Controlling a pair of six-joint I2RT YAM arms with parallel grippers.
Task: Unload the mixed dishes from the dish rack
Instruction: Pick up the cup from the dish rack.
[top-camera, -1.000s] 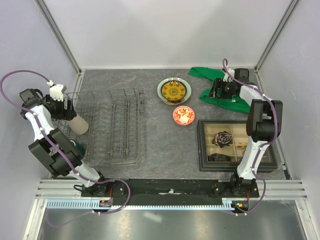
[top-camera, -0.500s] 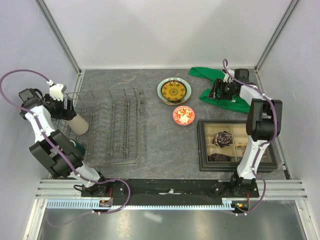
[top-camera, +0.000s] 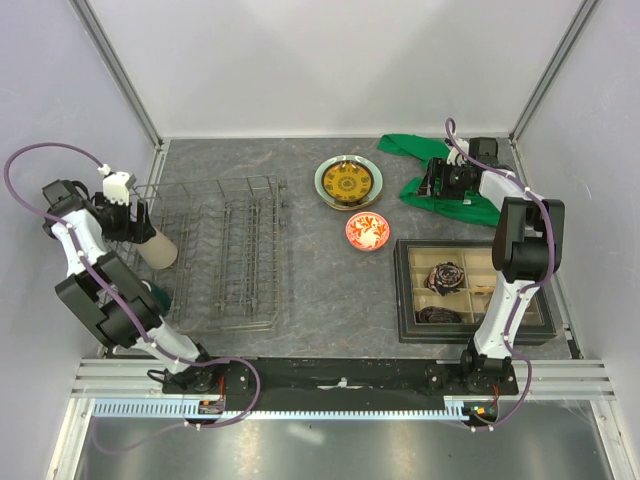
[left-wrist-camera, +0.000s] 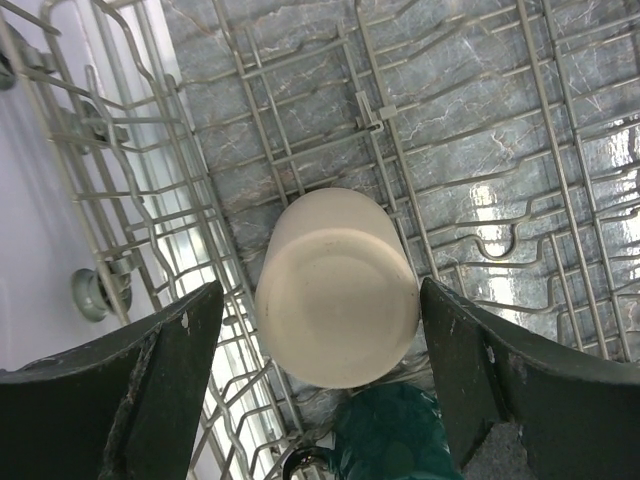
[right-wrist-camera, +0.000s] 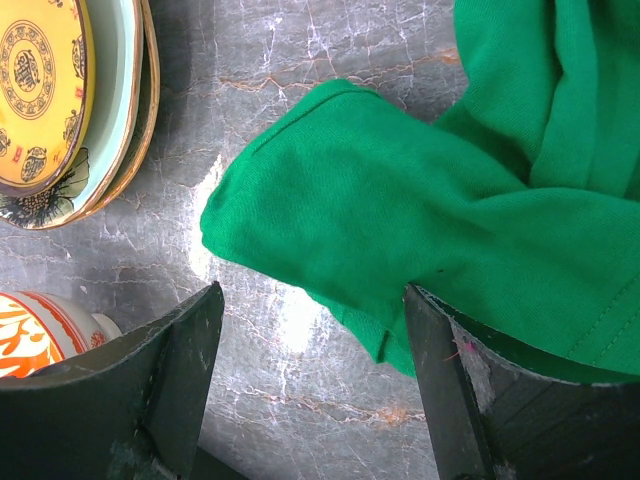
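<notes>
The grey wire dish rack (top-camera: 240, 255) stands at the left. A plain beige cup (top-camera: 158, 249) lies in its left end, with a dark green mug (top-camera: 152, 291) just nearer. In the left wrist view the cup (left-wrist-camera: 338, 288) sits between my open fingers, apart from both, and the mug (left-wrist-camera: 392, 437) is below it. My left gripper (top-camera: 131, 222) is open above the cup. The yellow-gold plate (top-camera: 349, 182) rests on the pale green plate (top-camera: 324, 186), and the red-and-white bowl (top-camera: 367, 230) stands on the table. My right gripper (top-camera: 432, 180) is open over a green cloth (right-wrist-camera: 470, 190).
A black compartmented tray (top-camera: 472, 290) holding dark items lies at the right front. The green cloth (top-camera: 440, 178) spreads at the back right. Enclosure walls stand close on both sides. The plates (right-wrist-camera: 60, 100) and the bowl (right-wrist-camera: 45, 335) show at the left of the right wrist view.
My left gripper has shifted slightly over the beige cup. The right arm and the dishes have not moved.
</notes>
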